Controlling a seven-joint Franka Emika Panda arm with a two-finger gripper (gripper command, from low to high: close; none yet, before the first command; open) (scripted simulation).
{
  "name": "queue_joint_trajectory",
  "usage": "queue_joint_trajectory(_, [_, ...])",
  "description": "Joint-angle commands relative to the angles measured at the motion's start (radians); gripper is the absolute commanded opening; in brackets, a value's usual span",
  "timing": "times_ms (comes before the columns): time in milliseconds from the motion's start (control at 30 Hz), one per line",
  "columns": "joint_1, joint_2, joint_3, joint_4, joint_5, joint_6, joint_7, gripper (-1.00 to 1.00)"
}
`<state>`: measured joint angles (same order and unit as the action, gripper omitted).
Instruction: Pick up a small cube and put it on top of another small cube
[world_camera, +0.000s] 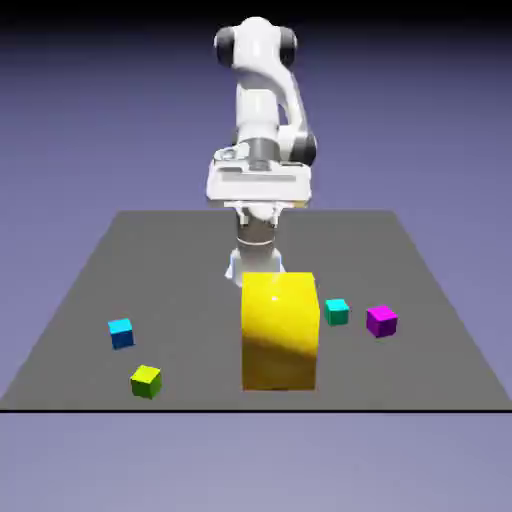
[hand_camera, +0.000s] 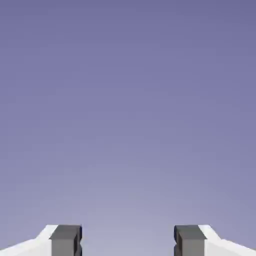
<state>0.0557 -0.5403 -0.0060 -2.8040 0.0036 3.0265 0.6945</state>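
Nearest the exterior camera, the tall yellow block (world_camera: 279, 335) and the lime-green cube (world_camera: 146, 382) stand at the front of the worktop (world_camera: 190, 275). Locate the magenta cube (world_camera: 381, 321) on the exterior view's right; it rests on the worktop, near the teal-green cube (world_camera: 337, 312) but not touching it. The blue cube (world_camera: 121, 333) lies on the exterior view's left and is no part of this task.

Confirm the state of the end effector (hand_camera: 128, 241): the fingertips stand wide apart, with nothing between them. The hand view shows only backdrop, so the step in hand is judged to be the approach to the magenta cube.

Pitch the end effector downward until both cubes come into the hand view. Route the arm above the yellow block; a low traverse could strike it. Centre over the magenta cube and rotate the fingers to match two opposite faces, since its sides appear turned to the worktop edges. Choose the face pair that keeps either finger out of the narrow gap beside the teal-green cube. Descend vertically, then close squarely at mid-height.
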Motion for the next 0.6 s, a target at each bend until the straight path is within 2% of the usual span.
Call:
queue_joint_trajectory(0, [0.036,0.025,-0.005,0.005,0.003,-0.009,-0.039,0.0])
queue_joint_trajectory(567, [0.652,0.443,-0.09,0.09,0.054,-0.157,-0.694,0.0])
